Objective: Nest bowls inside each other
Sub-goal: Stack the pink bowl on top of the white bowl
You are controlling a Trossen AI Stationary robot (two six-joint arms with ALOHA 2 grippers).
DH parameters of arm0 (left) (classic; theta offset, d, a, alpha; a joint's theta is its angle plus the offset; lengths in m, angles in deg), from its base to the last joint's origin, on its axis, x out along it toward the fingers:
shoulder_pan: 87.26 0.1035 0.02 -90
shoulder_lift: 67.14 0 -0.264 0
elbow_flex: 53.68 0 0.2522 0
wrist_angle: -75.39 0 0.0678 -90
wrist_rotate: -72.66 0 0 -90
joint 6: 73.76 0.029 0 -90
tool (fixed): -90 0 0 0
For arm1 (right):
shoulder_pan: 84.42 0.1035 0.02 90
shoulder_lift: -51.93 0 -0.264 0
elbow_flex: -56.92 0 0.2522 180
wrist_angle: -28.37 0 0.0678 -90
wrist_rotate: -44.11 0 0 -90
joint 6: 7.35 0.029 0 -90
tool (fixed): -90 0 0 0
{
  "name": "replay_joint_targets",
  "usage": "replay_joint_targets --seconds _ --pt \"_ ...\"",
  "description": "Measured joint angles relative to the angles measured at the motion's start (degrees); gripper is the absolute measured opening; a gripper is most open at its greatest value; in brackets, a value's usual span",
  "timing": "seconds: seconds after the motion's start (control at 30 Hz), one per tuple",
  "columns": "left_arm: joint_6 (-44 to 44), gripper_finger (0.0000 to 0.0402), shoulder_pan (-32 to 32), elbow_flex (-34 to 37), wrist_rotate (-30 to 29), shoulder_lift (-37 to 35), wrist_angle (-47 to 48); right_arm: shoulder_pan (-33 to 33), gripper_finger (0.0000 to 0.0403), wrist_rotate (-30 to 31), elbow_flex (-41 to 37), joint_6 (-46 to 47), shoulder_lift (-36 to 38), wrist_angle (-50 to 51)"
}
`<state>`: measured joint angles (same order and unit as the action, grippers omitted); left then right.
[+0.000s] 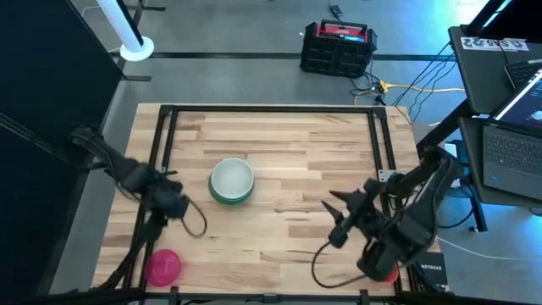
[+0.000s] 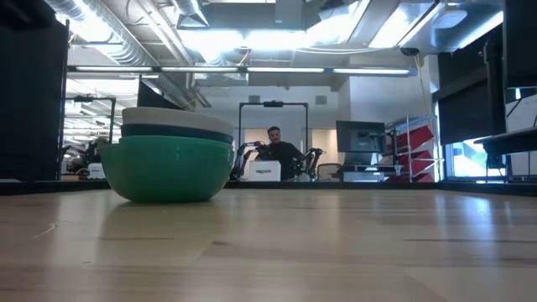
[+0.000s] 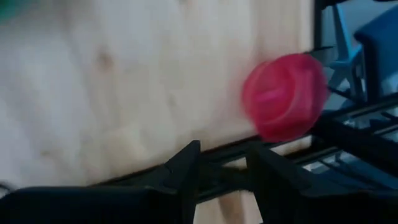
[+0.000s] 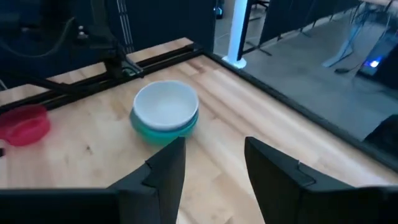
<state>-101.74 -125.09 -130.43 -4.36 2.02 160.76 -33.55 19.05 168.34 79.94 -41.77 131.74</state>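
A stack of bowls point(image 1: 231, 180) stands on the table left of centre. A white bowl point(image 4: 165, 104) sits inside a dark blue one point(image 2: 178, 131), which sits in a teal-green one point(image 2: 168, 170). A pink bowl point(image 1: 163, 266) rests alone by the near left corner, also in the left wrist view point(image 3: 285, 96). My left gripper point(image 1: 178, 206) hovers part open over the left frame rail, just beyond the pink bowl, empty. My right gripper point(image 1: 337, 220) hangs part open and empty at the near right, pointing toward the stack. A patch of red point(image 1: 389, 273) shows beneath the right arm.
Black frame rails point(image 1: 165, 135) run along the table's left, far and right sides. A red-and-black case point(image 1: 338, 47) sits on the floor beyond the far edge, and laptops point(image 1: 512, 144) stand off to the right. A person point(image 2: 275, 151) sits in the room behind the table. Bare wood lies between the two grippers.
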Motion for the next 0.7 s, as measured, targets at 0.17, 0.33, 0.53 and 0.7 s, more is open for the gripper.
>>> replay_joint_targets --seconds 0.17,0.33,0.53,0.7 --pt "-3.83 0.0113 -5.46 0.00 -0.28 6.52 -2.38 2.38 0.0153 1.50 -3.22 6.75 0.19 0.07" --pt "-4.37 0.0113 -9.10 0.00 -1.10 10.77 -4.96 3.21 0.0153 2.13 -3.78 6.82 0.65 0.22" --pt "-5.02 0.0113 -13.47 0.00 -2.08 15.87 -8.07 4.19 0.0153 2.87 -4.45 6.89 1.19 0.40" --pt "-4.85 0.0113 -14.85 0.00 -4.50 18.91 -9.29 4.27 0.0153 3.01 -4.49 6.00 2.18 0.43"
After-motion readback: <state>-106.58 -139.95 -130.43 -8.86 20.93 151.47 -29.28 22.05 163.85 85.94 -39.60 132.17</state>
